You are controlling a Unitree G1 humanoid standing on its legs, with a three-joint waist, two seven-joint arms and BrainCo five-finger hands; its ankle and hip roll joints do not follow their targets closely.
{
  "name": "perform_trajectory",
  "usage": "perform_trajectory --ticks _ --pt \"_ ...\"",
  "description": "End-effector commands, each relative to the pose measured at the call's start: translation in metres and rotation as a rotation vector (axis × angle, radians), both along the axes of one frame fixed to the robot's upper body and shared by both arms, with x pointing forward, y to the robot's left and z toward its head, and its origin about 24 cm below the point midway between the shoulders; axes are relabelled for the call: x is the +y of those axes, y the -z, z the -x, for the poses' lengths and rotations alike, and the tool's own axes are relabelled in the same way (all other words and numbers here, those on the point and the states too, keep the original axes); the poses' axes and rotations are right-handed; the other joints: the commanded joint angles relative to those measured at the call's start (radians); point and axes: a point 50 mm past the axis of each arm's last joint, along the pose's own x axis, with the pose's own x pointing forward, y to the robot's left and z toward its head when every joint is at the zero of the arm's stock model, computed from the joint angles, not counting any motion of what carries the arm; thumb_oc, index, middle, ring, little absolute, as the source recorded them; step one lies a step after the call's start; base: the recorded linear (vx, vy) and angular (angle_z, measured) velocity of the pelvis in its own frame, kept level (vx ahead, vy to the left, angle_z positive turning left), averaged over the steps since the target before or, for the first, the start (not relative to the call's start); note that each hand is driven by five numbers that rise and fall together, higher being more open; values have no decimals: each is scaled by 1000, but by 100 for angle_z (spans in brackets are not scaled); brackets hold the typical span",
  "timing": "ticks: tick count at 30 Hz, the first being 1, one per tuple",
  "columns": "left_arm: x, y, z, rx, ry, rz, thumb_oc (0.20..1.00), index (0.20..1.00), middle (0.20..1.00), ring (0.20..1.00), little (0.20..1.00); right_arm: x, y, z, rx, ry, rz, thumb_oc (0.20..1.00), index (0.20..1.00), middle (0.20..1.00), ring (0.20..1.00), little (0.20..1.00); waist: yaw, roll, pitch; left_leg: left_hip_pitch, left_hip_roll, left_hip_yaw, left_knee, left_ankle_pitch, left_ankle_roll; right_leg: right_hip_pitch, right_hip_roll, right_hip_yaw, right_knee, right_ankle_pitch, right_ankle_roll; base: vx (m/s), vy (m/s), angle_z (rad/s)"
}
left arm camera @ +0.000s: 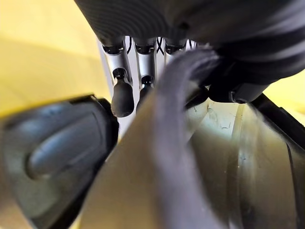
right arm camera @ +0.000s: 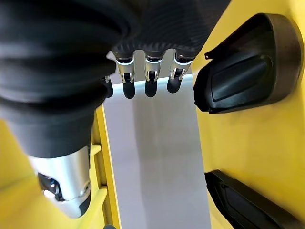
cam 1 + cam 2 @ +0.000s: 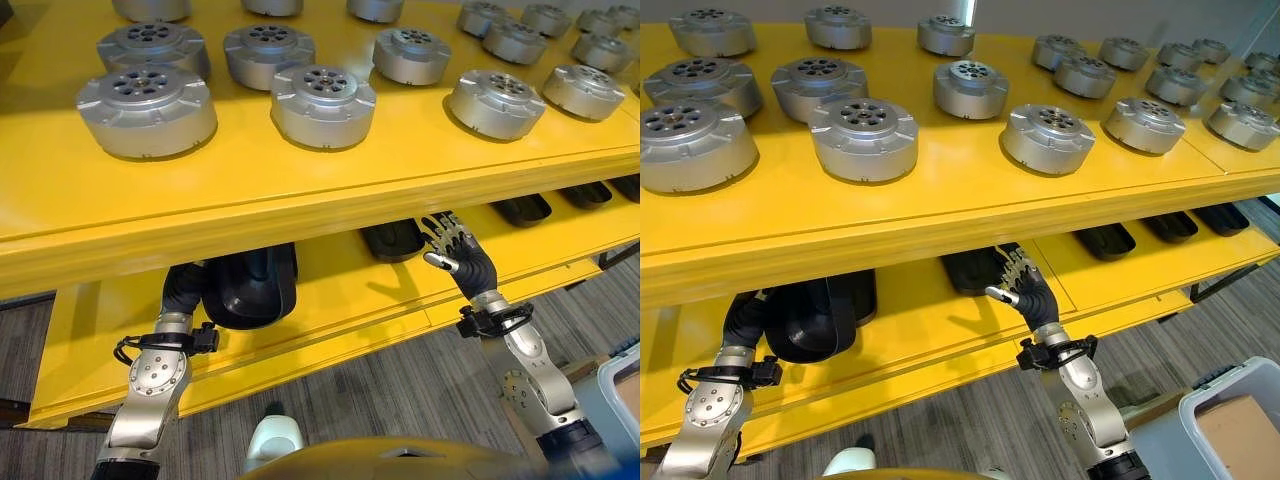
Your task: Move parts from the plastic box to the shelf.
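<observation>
Presently the left hand (image 3: 190, 285) gripped a black part (image 3: 250, 290), carried under the upper shelf (image 3: 300, 200) toward the lower shelf (image 3: 340, 290), evidently for placing beside other black parts (image 3: 1105, 240), while the right hand (image 3: 455, 255) hovered open, empty.

top shelf (image 3: 330, 190): we see round metal parts (image 3: 323, 105) in rows | lower shelf (image 3: 340, 290): dark parts (image 3: 522, 209) in a row along the right | left hand (image 3: 185, 285) holds dark part (image 3: 250, 290) at lower shelf's left | right hand (image 3: 462, 258) just beside another dark part (image 3: 392, 240) | bin (image 3: 1230, 420) on floor, far right
</observation>
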Motion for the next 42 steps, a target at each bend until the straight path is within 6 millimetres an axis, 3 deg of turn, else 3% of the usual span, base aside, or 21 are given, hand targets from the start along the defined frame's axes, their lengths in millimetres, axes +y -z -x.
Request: perform_trajectory --ticks 1,4,8,10,11,12,14,17,18,19,22,23,28,36,39,40,41,42 --pt "-4 -42 -3 -235 12 -35 200 200 200 200 200 -3 -12 -6 -74 14 -14 1000 1000 1000 1000 1000 31 51 -20 125 28 60 -147 -1 33 -3 -52 -25 42 96 110 -25 22 19" --pt "-2 -45 -5 -244 14 -49 200 200 200 200 200 -7 -15 -8 -86 34 -7 1000 1000 1000 1000 1000 49 37 -8 72 -6 42 -88 -23 40 5 -78 -48 33 137 123 -32 113 33" --pt "-1 -46 -5 -243 18 -70 200 200 200 200 200 -4 -18 -11 -102 31 0 1000 1000 1000 1000 1000 58 34 1 54 -56 45 -52 -58 72 -9 -122 -29 43 201 142 13 186 25" --pt "0 -48 -6 -249 18 -101 200 200 200 200 200 4 -18 -12 -105 6 -8 1000 1000 1000 1000 1000 54 58 6 73 -90 51 -66 -70 109 -42 -166 0 84 266 134 36 301 15" --pt "0 -48 -6 -249 17 -102 200 200 200 200 200 4 -18 -12 -105 5 -7 1000 1000 1000 1000 1000 57 57 6 75 -92 54 -68 -69 111 -46 -170 6 87 266 135 12 380 3" --pt "1 -50 -6 -258 17 -112 200 200 200 200 200 12 -18 -13 -106 -27 -15 1000 1000 1000 1000 1000 50 80 23 99 -91 62 -96 -55 129 -92 -162 37 164 249 114 -5 267 -12" --pt "0 -50 -9 -260 18 -102 200 200 200 200 200 17 -20 -14 -113 -56 -19 1000 1000 1000 1000 1000 35 100 32 118 -83 62 -123 -40 140 -139 -98 90 216 175 85 9 220 -30" --pt "-5 -47 -13 -254 32 -68 200 200 200 200 200 21 -21 -14 -109 -95 -43 1000 1000 1000 1000 1000 -4 115 33 153 -66 57 -177 0 130 -191 126 233 196 -37 23 42 29 -20" --pt "-5 -47 -13 -255 32 -68 200 200 200 200 200 21 -21 -14 -110 -95 -43 1000 1000 1000 1000 1000 -3 115 32 150 -66 57 -179 5 129 -193 127 233 192 -32 21 49 -81 -4" --pt "-7 -44 -13 -250 30 -49 200 200 200 200 200 24 -19 -13 -103 -108 -46 1000 1000 1000 1000 1000 -8 109 34 154 -69 53 -183 3 121 -179 176 279 152 -64 5 3 -58 8" --pt "-9 -39 -12 -234 32 -29 200 200 200 200 200 25 -17 -11 -89 -115 -52 1000 1000 1000 1000 1000 -11 101 26 146 -76 40 -183 12 117 -152 175 317 93 -51 4 14 -129 13" --pt "-8 -35 -9 -226 16 6 200 200 200 200 200 25 -20 -13 -99 -122 -43 1000 1000 1000 1000 1000 -4 101 18 143 -65 44 -188 20 103 -132 191 311 30 -36 6 8 -162 30" --pt "-10 -28 -4 -194 27 29 200 200 200 200 200 19 -20 -9 -97 -112 -44 1000 1000 1000 1000 1000 -7 97 -1 152 -37 40 -200 36 81 -76 209 287 -42 -24 -4 15 -163 19" --pt "-16 -20 -3 -155 55 69 200 200 200 200 200 8 -22 -5 -104 -83 -46 1000 1000 1000 1000 1000 -19 95 11 131 8 2 -178 68 38 -46 248 253 -54 -52 -41 -25 -122 17" --pt "-18 -21 -6 -163 62 69 200 200 200 200 200 3 -24 -6 -115 -63 -42 1000 1000 1000 1000 1000 -25 95 23 90 3 -11 -125 66 25 -47 249 235 -53 -55 -49 -78 -76 22" --pt "-19 -21 -8 -164 68 73 200 200 200 200 200 1 -24 -6 -118 -55 -38 1000 1000 1000 1000 1000 -27 94 29 74 0 -3 -96 65 18 -46 246 228 -52 -56 -53 -170 -41 42" --pt "-24 -24 -15 -185 90 79 200 200 200 200 200 -2 -28 -9 -135 -37 -27 1000 1000 1000 1000 1000 -48 89 42 41 25 58 -29 57 9 -53 236 203 -49 -56 -59 -133 -27 44" --pt "-24 -24 -15 -187 90 80 200 200 200 200 200 -3 -28 -9 -136 -37 -26 1000 1000 1000 1000 1000 -47 91 43 37 26 58 -22 53 8 -54 238 204 -48 -56 -59 -122 2 62"
